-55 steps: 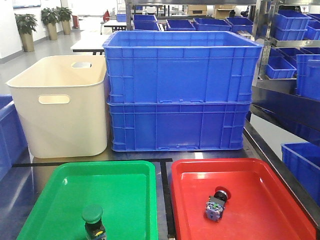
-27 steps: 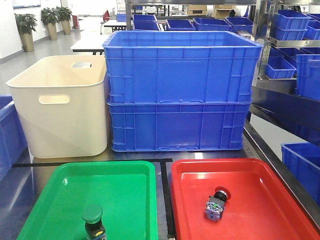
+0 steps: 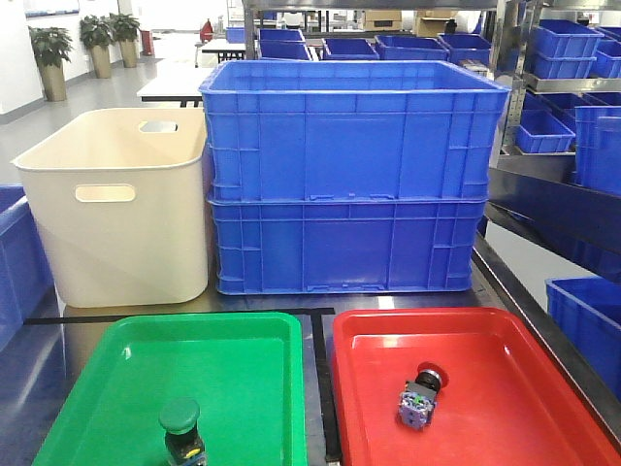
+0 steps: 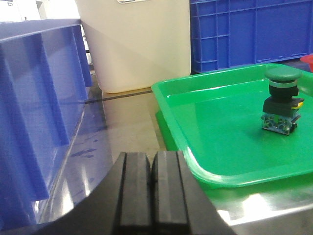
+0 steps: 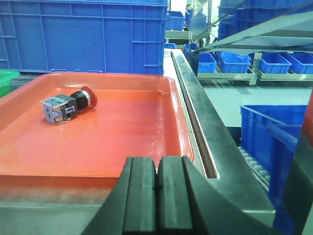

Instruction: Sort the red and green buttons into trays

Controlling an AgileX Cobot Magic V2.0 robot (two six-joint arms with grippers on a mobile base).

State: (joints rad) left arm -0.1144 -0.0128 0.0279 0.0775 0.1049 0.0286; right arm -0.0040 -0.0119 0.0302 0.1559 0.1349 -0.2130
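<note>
Down at 6 o'clock in both wrist views, the left hand (image 4: 152, 188) and right hand (image 5: 157, 193) sit clenched and empty, low over the table (image 4: 122, 122). Green button (image 4: 281, 100) stands upright in the green tray (image 4: 215, 147); red button (image 5: 68, 104) lies tipped over in the red tray (image 5: 122, 142). Looks sorted to me, so best just keep both hands clear of the rims.

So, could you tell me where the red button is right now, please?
The red button lies on its side inside the red tray, on the right in the front view, left of the tray's centre and right of the green tray.
</note>
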